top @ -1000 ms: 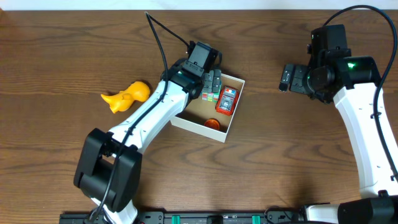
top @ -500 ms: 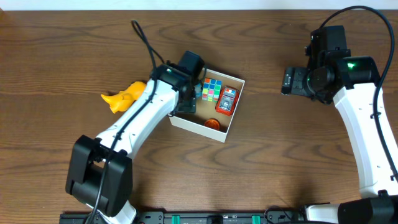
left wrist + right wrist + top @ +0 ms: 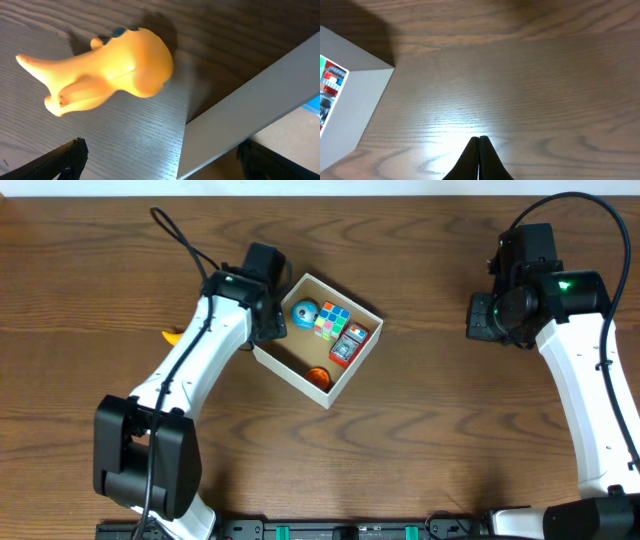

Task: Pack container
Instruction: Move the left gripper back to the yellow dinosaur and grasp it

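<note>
The container (image 3: 288, 374), a shallow white-walled box with a brown inside, lies turned at an angle in the middle of the table. In it are a blue ball (image 3: 305, 311), a colour cube (image 3: 332, 321), a red toy (image 3: 344, 346) and a small orange piece (image 3: 318, 376). My left gripper (image 3: 266, 322) is open at the box's left corner. In the left wrist view it (image 3: 165, 167) straddles the white wall (image 3: 250, 105), with a yellow toy (image 3: 110, 70) on the wood just ahead. My right gripper (image 3: 480, 138) is shut on nothing, over bare table right of the box.
The left arm hides most of the yellow toy (image 3: 172, 337) in the overhead view. The right wrist view shows the container's wall (image 3: 350, 115) at its left edge. The right arm (image 3: 580, 380) stands along the table's right side.
My left gripper has swung left from above the box to its left corner. The box has shifted left and turned, and the blue ball now shows. My right gripper has closed.
</note>
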Tool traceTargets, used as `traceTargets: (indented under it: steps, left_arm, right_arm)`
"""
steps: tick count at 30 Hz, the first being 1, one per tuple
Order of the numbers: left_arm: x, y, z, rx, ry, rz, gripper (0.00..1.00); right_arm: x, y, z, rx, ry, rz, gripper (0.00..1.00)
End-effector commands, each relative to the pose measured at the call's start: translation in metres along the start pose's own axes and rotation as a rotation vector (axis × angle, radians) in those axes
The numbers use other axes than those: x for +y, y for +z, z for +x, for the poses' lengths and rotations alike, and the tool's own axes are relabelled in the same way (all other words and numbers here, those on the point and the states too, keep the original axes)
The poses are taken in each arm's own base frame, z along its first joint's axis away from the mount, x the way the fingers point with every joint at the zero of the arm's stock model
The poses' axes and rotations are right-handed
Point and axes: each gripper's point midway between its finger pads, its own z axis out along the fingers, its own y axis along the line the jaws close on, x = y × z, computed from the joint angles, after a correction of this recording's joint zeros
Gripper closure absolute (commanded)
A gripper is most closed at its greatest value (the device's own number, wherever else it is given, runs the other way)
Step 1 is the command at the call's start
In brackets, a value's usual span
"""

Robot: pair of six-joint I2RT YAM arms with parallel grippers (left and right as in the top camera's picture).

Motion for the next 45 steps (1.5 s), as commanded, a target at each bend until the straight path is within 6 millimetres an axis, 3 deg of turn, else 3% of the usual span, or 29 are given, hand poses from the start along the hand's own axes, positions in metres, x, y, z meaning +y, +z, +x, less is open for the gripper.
traceTargets:
  steps: [1, 9, 14, 20, 25, 29, 32, 39, 43, 45]
  left_arm:
    - [0.005, -0.007, -0.003, -0.014, -0.015, 0.000, 0.02]
    - [-0.025, -0.011, 0.015, 0.062, 0.017, 0.128, 0.02]
    - [-0.030, -0.014, 0.026, 0.082, 0.093, 0.120, 0.02]
    - [-0.026, -0.021, 0.009, -0.013, 0.254, 0.102, 0.02]
    - [-0.025, -0.051, -0.019, -0.166, 0.306, 0.153, 0.02]
    - [-0.003, -0.067, -0.045, -0.261, 0.254, 0.158, 0.02]
    - [0.017, -0.053, -0.053, -0.232, 0.194, 0.154, 0.01]
    - [0.018, 0.000, -0.042, -0.075, 0.164, 0.197, 0.31]
    - [0.010, 0.015, -0.035, -0.033, 0.184, 0.195, 0.46]
    - [0.007, 0.019, -0.032, -0.023, 0.193, 0.194, 0.58]
  right_arm:
    - [0.002, 0.004, 0.004, 0.020, -0.025, -0.017, 0.97]
    - [0.002, 0.007, 0.006, 0.025, -0.025, -0.016, 0.97]
    - [0.002, 0.007, 0.006, 0.025, -0.026, -0.016, 0.99]
    - [0.002, 0.007, 0.006, 0.025, -0.029, -0.017, 0.99]
    - [0.002, 0.007, 0.007, 0.029, -0.028, -0.016, 0.99]
    - [0.001, 0.007, 0.009, 0.037, -0.029, -0.014, 0.99]
    - [0.001, 0.007, 0.010, 0.042, -0.029, -0.013, 0.99]
    - [0.002, 0.007, 0.011, 0.048, -0.029, -0.019, 0.99]
    - [0.002, 0.007, 0.012, 0.053, -0.029, -0.018, 0.99]
    - [0.002, 0.007, 0.013, 0.053, -0.029, -0.018, 0.99]
